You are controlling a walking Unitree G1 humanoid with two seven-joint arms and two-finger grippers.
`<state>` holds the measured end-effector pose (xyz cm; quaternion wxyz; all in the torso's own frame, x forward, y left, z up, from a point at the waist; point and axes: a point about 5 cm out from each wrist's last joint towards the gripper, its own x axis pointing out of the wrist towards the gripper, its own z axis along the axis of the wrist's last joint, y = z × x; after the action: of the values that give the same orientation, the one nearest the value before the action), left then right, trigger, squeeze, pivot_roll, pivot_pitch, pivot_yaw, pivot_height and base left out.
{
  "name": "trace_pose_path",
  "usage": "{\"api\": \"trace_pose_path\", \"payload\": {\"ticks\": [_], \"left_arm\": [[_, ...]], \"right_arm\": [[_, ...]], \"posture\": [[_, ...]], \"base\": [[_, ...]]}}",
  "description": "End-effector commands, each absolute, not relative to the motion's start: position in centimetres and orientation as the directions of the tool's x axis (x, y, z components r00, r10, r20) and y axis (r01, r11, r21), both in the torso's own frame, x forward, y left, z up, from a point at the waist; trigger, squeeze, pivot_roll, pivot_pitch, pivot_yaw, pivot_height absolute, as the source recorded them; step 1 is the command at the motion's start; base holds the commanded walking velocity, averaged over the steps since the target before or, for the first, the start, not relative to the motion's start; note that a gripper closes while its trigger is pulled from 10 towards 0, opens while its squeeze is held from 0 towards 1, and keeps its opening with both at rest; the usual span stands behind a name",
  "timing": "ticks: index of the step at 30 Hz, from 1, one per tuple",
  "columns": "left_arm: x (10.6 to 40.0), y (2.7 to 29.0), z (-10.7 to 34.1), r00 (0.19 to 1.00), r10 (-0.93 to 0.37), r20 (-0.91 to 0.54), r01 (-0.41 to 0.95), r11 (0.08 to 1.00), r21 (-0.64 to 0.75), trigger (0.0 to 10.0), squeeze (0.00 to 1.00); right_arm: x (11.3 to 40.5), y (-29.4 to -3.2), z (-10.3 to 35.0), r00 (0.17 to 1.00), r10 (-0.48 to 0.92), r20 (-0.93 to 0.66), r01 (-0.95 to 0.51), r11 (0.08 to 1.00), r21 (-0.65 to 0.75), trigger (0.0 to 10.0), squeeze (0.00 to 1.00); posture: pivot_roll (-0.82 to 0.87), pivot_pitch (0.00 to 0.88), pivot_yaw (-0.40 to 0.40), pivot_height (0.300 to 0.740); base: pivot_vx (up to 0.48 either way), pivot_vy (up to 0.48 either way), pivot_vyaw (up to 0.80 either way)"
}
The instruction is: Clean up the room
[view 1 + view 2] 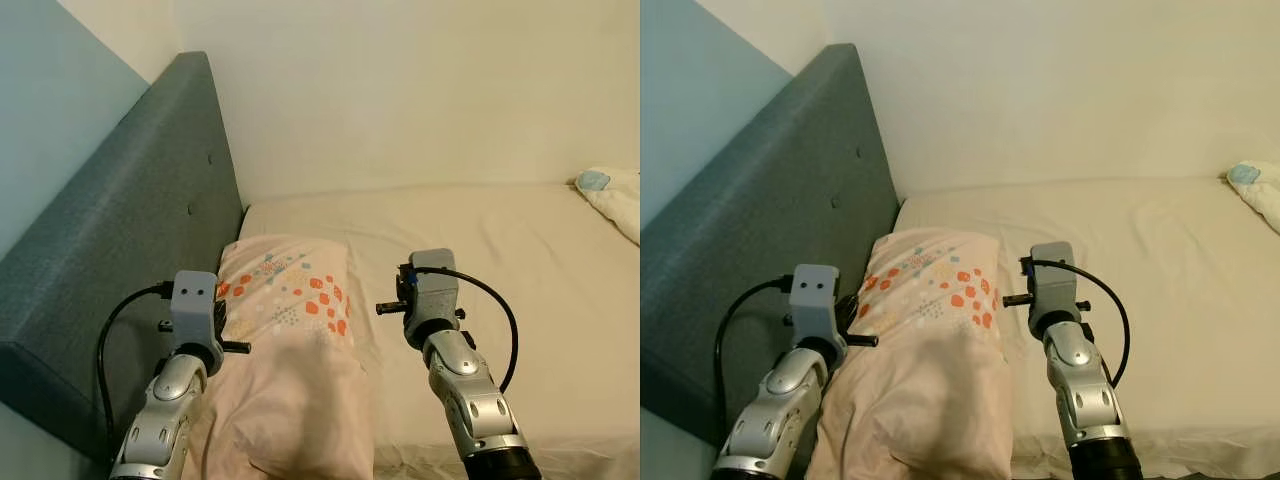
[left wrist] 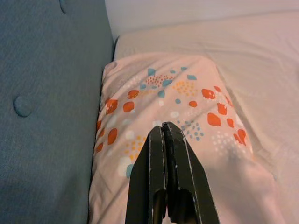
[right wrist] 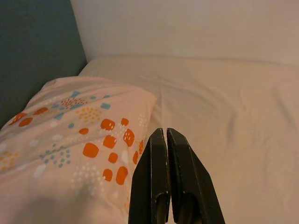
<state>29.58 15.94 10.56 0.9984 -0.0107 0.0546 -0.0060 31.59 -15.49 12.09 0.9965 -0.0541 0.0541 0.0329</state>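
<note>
Both arms raised over a pillow at the head of the bed.

The pillow [image 1: 290, 340], pale pink with orange and blue spots, lies on the bed [image 1: 520, 300] with one long side against the grey headboard [image 1: 130, 230]. The left gripper [image 2: 164, 135] hangs over the pillow's headboard side, its two black fingers pressed together with nothing between them. The right gripper [image 3: 166, 140] sits at the pillow's other long edge, above the cream sheet, fingers likewise closed and empty. Neither touches the fabric. A white bundle with a blue patch [image 1: 610, 195] lies at the far right edge of the bed, well apart from the pillow. A pale wall [image 1: 420, 90] stands behind the bed.
</note>
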Motion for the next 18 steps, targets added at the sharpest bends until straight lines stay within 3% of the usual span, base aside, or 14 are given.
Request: {"api": "trace_pose_path", "payload": {"ticks": [1,4,10,18], "left_arm": [[29.66,16.08,10.30,0.992,-0.009,-0.122,0.006,1.000,-0.029,10.0,0.00],[29.71,15.92,10.30,0.991,-0.022,-0.134,0.020,1.000,-0.015,10.0,0.00],[29.58,15.66,10.20,0.990,-0.020,-0.142,0.020,1.000,-0.002,10.0,0.00],[29.62,16.02,10.29,0.989,-0.010,-0.148,0.013,1.000,0.016,10.0,0.00]], "right_arm": [[31.39,-15.28,11.81,0.992,0.064,-0.110,-0.076,0.991,-0.114,10.0,0.00],[31.35,-15.15,11.71,0.991,0.074,-0.115,-0.088,0.988,-0.128,10.0,0.00],[31.33,-14.86,11.56,0.989,0.082,-0.125,-0.099,0.985,-0.140,10.0,0.00],[31.35,-15.47,11.10,0.987,0.042,-0.155,-0.058,0.993,-0.103,10.0,0.00]], "posture": [[-0.06,0.059,0.040,0.715],[-0.06,0.060,0.039,0.715],[-0.05,0.064,0.036,0.715],[-0.05,0.069,0.037,0.715]], "base": [[0.000,0.000,0.00],[0.000,-0.270,0.00],[0.000,-0.480,0.80],[0.000,0.000,0.12]]}}
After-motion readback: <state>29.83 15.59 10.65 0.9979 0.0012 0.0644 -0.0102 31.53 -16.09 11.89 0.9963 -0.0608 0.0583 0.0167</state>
